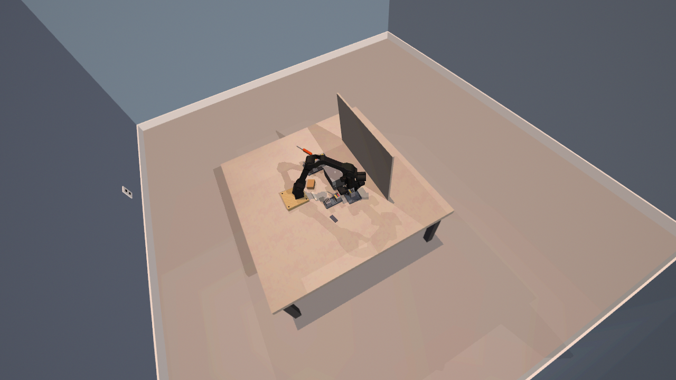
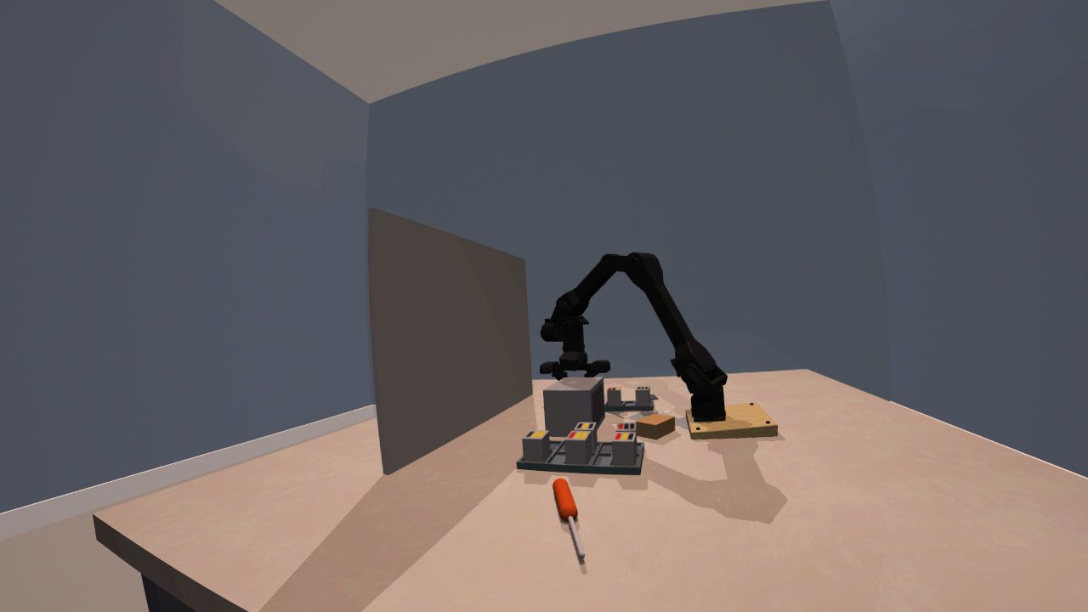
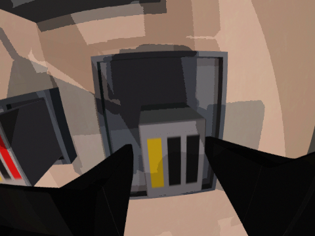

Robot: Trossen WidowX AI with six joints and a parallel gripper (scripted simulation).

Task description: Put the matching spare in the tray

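A grey spare [image 3: 168, 128] with one yellow and two black stripes on top stands upright in the dark grey tray [image 3: 224, 85] [image 1: 353, 200], near the tray's near edge in the wrist view. My gripper [image 3: 169, 147] [image 2: 575, 374] is open around it; a gap shows at the left finger, while the right fingertip is very close to its side. A grey box [image 2: 570, 407] [image 1: 334, 174] stands beside the tray. No mounted unit or code on its back can be made out. Other striped spares stand in a near rack [image 2: 581, 468] and a far rack [image 2: 630, 408] in the exterior view.
A tall dark panel [image 1: 366, 149] [image 2: 449, 335] stands beyond the tray. The far rack also shows close left of the tray in the wrist view [image 3: 67, 131]. An orange screwdriver [image 2: 564, 499] [image 1: 307, 151], a brown block [image 2: 654, 426] [image 1: 310, 183] and a small dark piece [image 1: 333, 218] lie on the table.
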